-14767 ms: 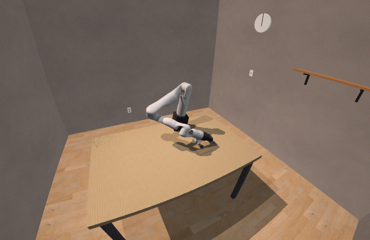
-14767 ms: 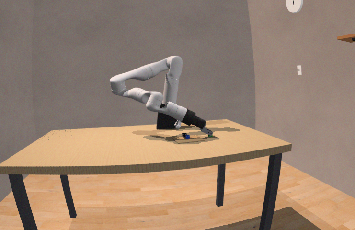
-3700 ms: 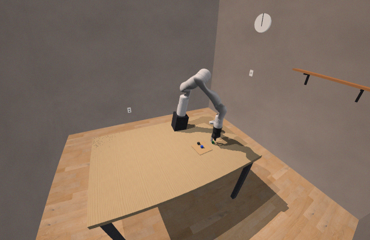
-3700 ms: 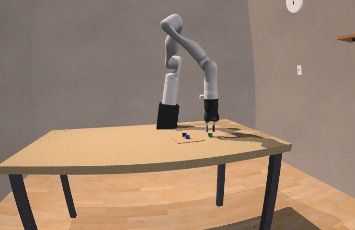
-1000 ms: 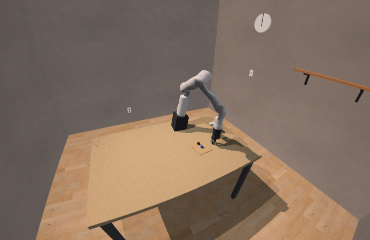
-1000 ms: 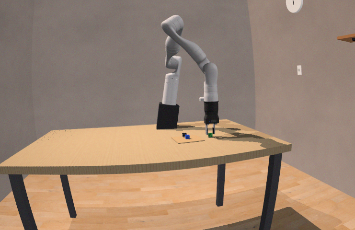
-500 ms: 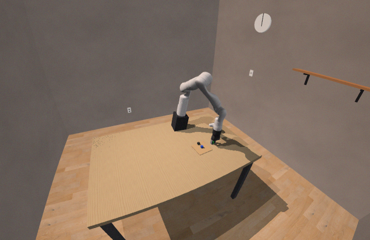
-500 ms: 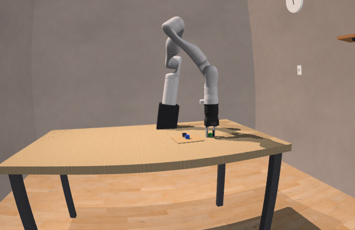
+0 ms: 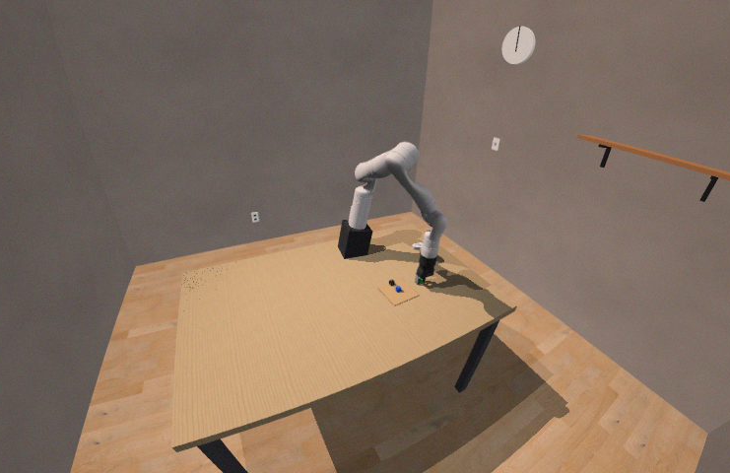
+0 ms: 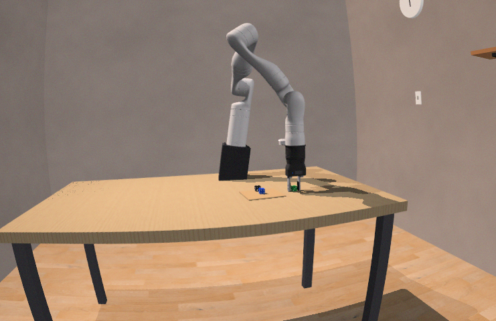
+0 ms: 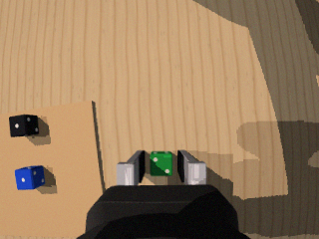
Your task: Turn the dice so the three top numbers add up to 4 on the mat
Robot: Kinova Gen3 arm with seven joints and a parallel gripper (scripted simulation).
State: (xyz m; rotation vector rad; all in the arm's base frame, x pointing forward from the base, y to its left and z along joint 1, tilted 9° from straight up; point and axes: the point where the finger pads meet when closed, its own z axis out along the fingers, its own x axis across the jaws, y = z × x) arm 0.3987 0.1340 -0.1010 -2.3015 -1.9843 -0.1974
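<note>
A green die point(image 11: 160, 164) point(image 10: 294, 188) lies on the table just right of the mat, two pips on its top. My gripper point(image 11: 160, 160) point(image 10: 294, 189) point(image 9: 420, 281) is open, pointing down, lowered around the green die with a gap on each side of it. The tan mat point(image 11: 75, 204) point(image 10: 252, 196) point(image 9: 396, 301) lies flat on the table. A black die point(image 11: 21, 125) point(image 10: 257, 188) point(image 9: 391, 282) and a blue die point(image 11: 29, 178) point(image 10: 262, 190) point(image 9: 398, 289) rest on the mat, each with one pip on top.
The mat's right edge is close to the left finger in the wrist view. The arm's black base block point(image 9: 355, 239) point(image 10: 234, 162) stands at the back of the table point(image 9: 276, 345) point(image 10: 142, 211). Arm shadows fall right of the gripper.
</note>
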